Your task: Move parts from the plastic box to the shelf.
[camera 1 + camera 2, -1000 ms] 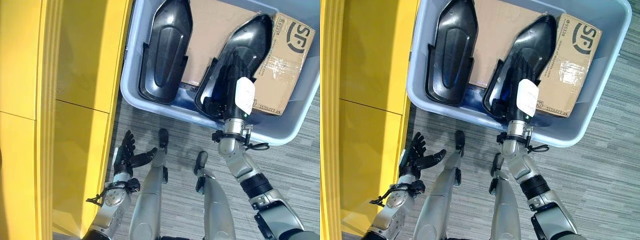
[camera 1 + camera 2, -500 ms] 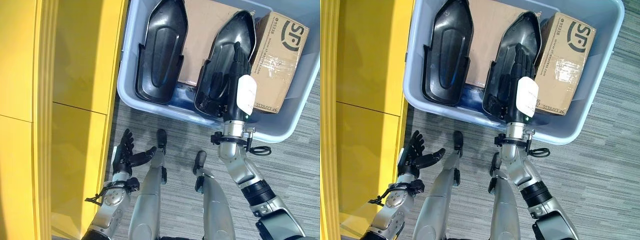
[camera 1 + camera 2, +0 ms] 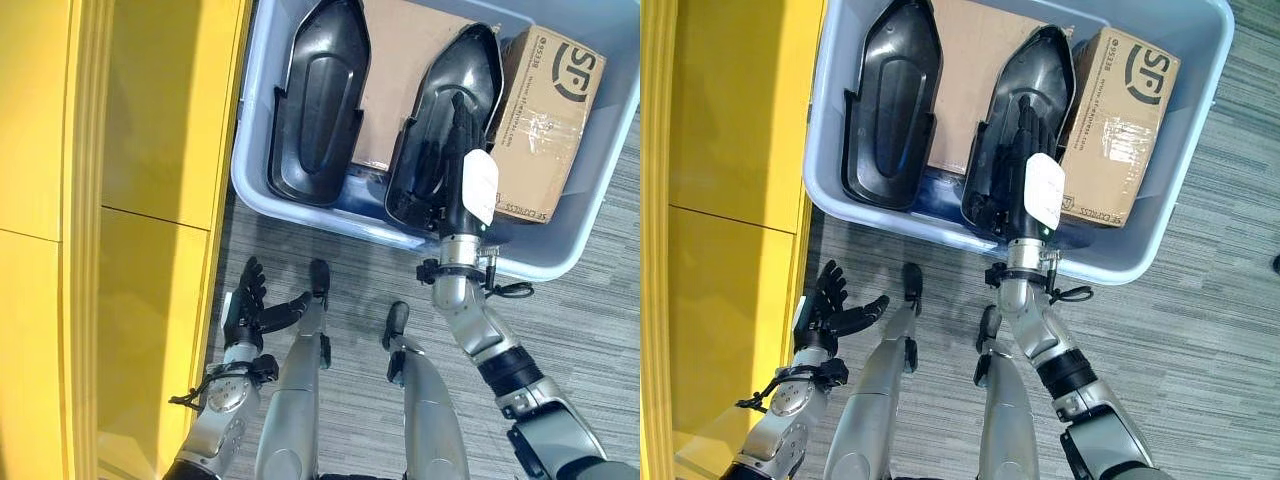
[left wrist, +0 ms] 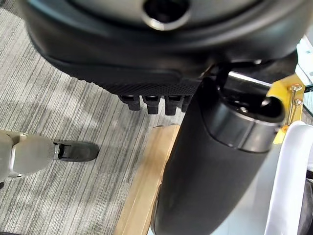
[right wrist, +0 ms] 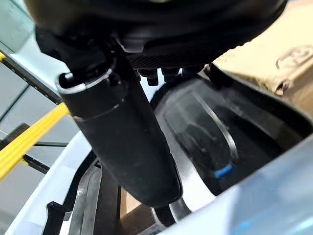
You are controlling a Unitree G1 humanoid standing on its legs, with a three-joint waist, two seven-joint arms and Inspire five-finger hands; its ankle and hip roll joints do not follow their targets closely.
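Observation:
Two black moulded parts lie in the pale blue plastic box point(image 3: 320, 217): the left part point(image 3: 318, 100) and the right part point(image 3: 470, 70). My right hand point(image 3: 450, 150) rests in the hollow of the right part point(image 5: 205, 132), fingers straight along it and open, with the white-covered back of the hand on the side toward the cardboard carton. My left hand point(image 3: 250, 310) hangs low over the floor beside the yellow shelf point(image 3: 150, 200), open with its fingers spread and nothing in it.
A taped cardboard carton point(image 3: 545, 120) stands at the right end of the box, against the right part. A flat cardboard sheet point(image 3: 400, 70) lies under the parts. Grey striped carpet point(image 3: 580, 340) surrounds the box. The shelf's yellow front runs along the left.
The whole view has shifted a little. The right part's far end has swung slightly left, off the carton, with my right hand lying along it. The left hand has stayed put.

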